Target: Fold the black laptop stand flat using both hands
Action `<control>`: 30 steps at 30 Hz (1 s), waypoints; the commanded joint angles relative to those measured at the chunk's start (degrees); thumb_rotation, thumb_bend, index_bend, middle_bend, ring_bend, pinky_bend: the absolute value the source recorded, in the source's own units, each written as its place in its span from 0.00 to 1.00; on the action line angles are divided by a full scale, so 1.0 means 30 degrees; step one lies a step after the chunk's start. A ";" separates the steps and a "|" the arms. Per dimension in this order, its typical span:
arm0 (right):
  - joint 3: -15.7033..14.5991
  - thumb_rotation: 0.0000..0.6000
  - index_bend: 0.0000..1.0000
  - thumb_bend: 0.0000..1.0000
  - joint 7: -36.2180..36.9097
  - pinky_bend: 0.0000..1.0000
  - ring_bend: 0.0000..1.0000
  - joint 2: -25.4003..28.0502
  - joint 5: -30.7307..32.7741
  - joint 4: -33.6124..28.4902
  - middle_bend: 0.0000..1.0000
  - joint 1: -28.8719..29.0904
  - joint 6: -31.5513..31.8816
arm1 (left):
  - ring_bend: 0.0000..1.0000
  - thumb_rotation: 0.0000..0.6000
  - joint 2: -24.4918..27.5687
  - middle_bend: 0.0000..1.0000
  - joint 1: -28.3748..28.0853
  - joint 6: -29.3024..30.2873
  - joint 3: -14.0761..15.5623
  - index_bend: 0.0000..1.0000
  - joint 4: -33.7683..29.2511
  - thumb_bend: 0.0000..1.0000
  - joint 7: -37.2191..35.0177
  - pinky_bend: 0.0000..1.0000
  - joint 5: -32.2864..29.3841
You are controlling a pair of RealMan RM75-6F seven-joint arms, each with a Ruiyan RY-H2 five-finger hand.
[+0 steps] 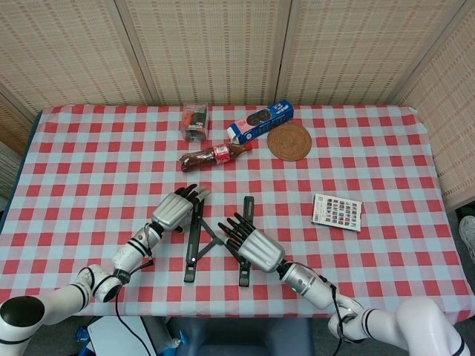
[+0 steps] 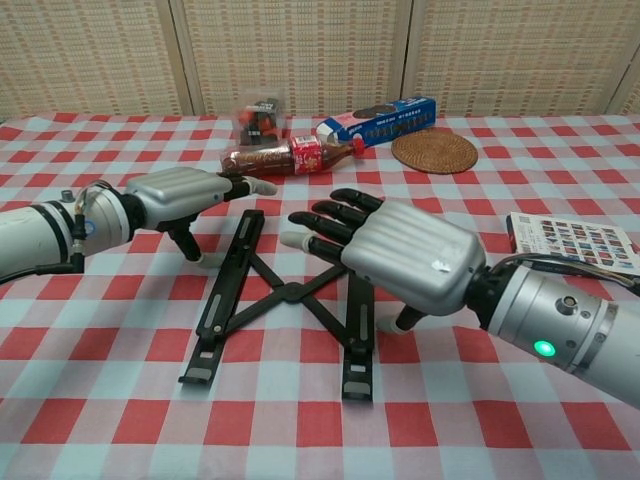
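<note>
The black metal laptop stand (image 2: 285,300) lies near the table's front, bars partly spread. The left hand (image 2: 180,193) and right hand (image 2: 400,250) hover over it, fingers loose, holding nothing. Next, push both bars together.
</note>
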 commanded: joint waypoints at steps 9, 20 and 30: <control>0.0019 1.00 0.00 0.00 0.0038 0.00 0.00 -0.0709 -0.0093 0.0755 0.00 0.0108 0.0143 | 0.00 1.00 0.0058 0.00 -0.0033 -0.0427 -0.0152 0.00 -0.0473 0.23 -0.0548 0.18 -0.0384; 0.0125 1.00 0.00 0.00 0.0798 0.00 0.00 -0.1615 -0.0279 0.2002 0.00 0.0121 0.0967 | 0.00 1.00 0.0437 0.00 -0.0012 -0.0946 -0.0276 0.00 -0.1374 0.23 -0.0766 0.18 -0.0866; 0.0423 1.00 0.00 0.00 0.1595 0.00 0.00 -0.2736 -0.0412 0.3250 0.00 0.0244 0.1934 | 0.00 1.00 0.0774 0.00 0.0009 -0.1377 -0.0307 0.00 -0.2026 0.23 -0.1100 0.18 -0.1160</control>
